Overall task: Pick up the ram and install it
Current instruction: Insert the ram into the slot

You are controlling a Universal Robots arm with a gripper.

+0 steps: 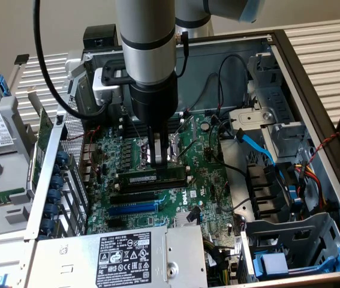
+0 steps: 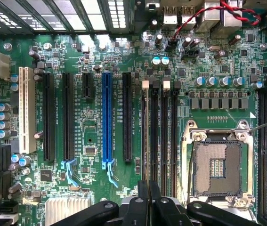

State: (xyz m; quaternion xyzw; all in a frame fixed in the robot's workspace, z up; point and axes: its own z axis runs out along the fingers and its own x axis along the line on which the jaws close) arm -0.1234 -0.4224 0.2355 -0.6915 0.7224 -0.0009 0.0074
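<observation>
In the exterior view the arm comes straight down into the open computer case [image 1: 313, 96]. Its claw [image 1: 158, 158] has both fingers pressed together into one narrow blade and pinches nothing. The ram [image 1: 152, 178] is directly under the fingertips. It stands on edge in the memory socket [image 1: 158, 187] row, in the socket nearest the claw, and its white label faces the camera. Its long axis runs across the claw, from the exterior view's left to the exterior view's right, and the tips sit over the middle of that length. From this angle I cannot tell whether the tips touch the top edge or hover just above it. The CPU socket [image 1: 181, 141] lies just behind the claw, and the blue expansion slot [image 1: 135, 209] lies beyond the ram on the near side, well apart from the fingers.

In the wrist view the claw [image 2: 147, 195] again shows its fingers closed tight against each other. The ram [image 2: 146, 136] is seen edge-on as a thin strip running straight away from the fingertips, in line with them. It sits in the outermost of the black memory sockets [image 2: 164, 136]. The blue expansion slot [image 2: 107, 117] runs parallel to it on one side of the claw, and the CPU socket [image 2: 216, 167] is on the other.

The stick appears to be already in its socket, with the closed tips centred over its upper edge.
</observation>
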